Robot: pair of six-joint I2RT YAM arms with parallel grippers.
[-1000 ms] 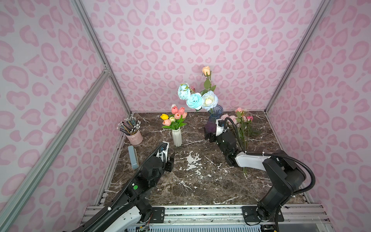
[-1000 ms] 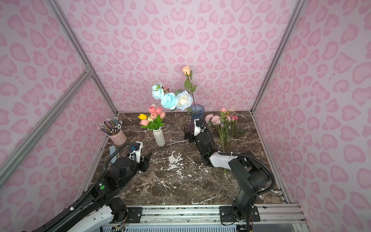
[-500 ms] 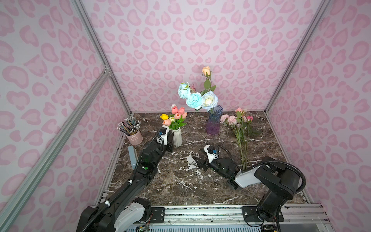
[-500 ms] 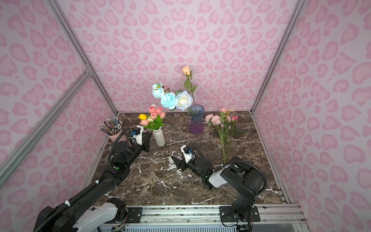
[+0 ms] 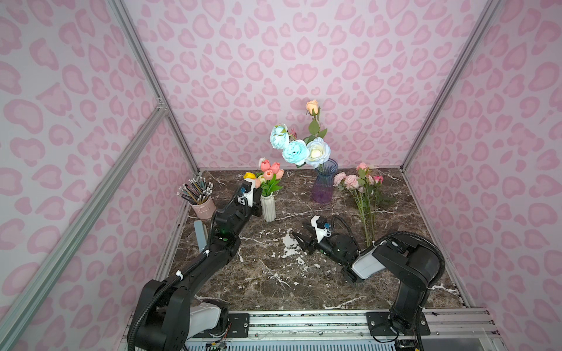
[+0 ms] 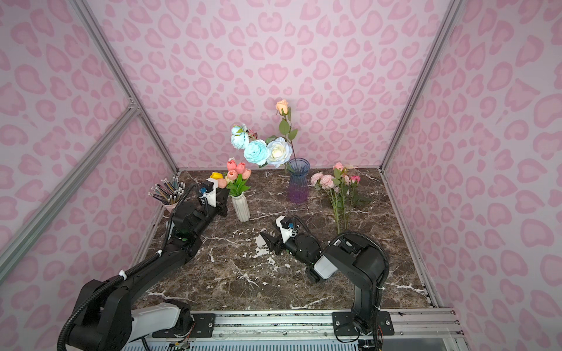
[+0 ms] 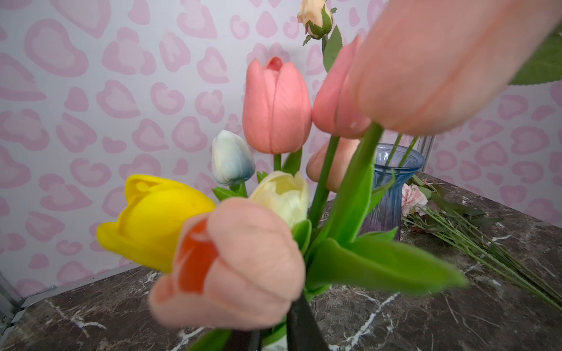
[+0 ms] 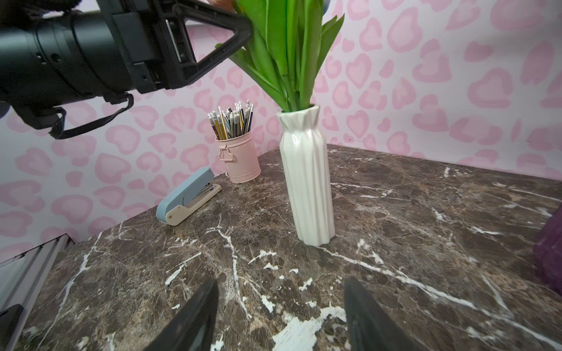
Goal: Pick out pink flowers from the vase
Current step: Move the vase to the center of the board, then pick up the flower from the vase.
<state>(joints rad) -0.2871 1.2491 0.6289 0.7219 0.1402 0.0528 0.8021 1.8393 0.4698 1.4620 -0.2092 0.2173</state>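
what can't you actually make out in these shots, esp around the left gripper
- Left gripper grip: in the left wrist view a blurred salmon-pink tulip mostly covers the jaws; whether a stem is held is unclear.
- Tulip blooms: almost wholly cut off by the right wrist view's edge; only leaves show above the white vase.
- Pencils: too small in both top views to count.

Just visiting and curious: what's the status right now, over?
Left gripper against the stems in the white vase, grip hidden. Right gripper open, empty, low over the table. Pink tulips not yet out; yellow tulip crowding them.
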